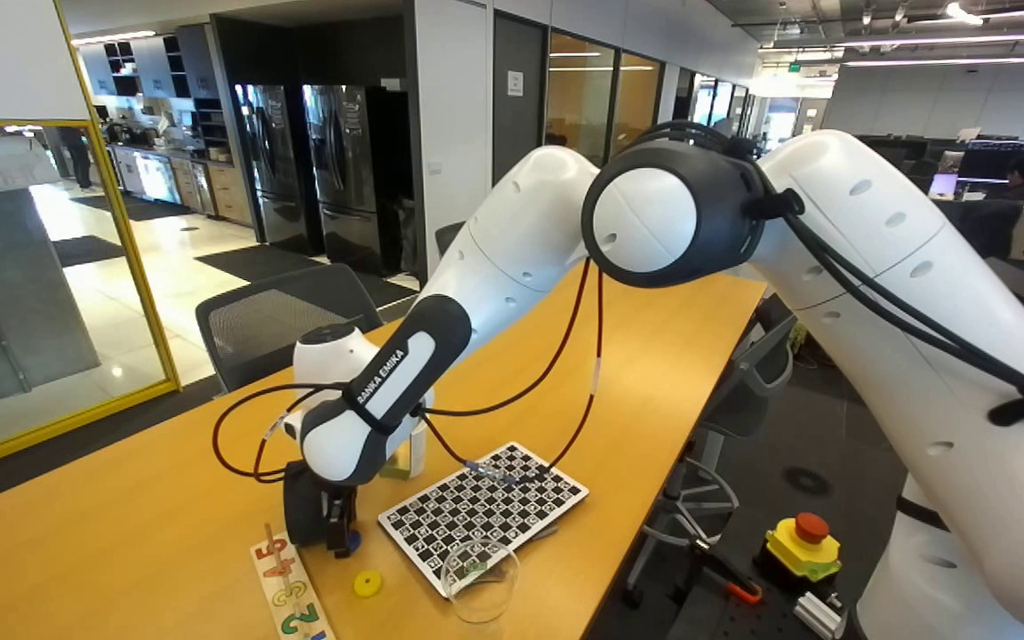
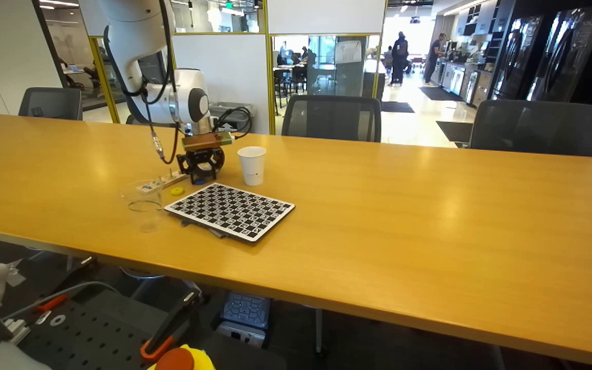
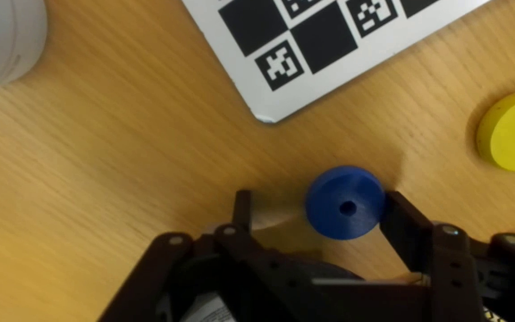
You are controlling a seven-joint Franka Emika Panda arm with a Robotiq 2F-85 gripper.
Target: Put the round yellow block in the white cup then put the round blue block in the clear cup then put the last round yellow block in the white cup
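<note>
The round blue block (image 3: 346,203) lies on the table between my gripper's fingers (image 3: 317,199). The right finger in the wrist view is against or very near its edge; a gap separates it from the left finger. The gripper is open and low over the table in both exterior views (image 1: 340,540) (image 2: 201,174). A round yellow block (image 3: 514,134) lies nearby, also seen in an exterior view (image 1: 368,583). The white cup (image 2: 252,167) stands upright beside the gripper; its inside is hidden. The clear cup (image 1: 481,587) stands near the checkered board's corner. Another yellow block is not visible.
A black-and-white checkered board (image 2: 229,210) lies on the table (image 2: 404,221) between the white cup and the clear cup. A wooden number strip with pegs (image 1: 285,582) lies beside the gripper. Chairs (image 2: 332,118) stand along the far edge.
</note>
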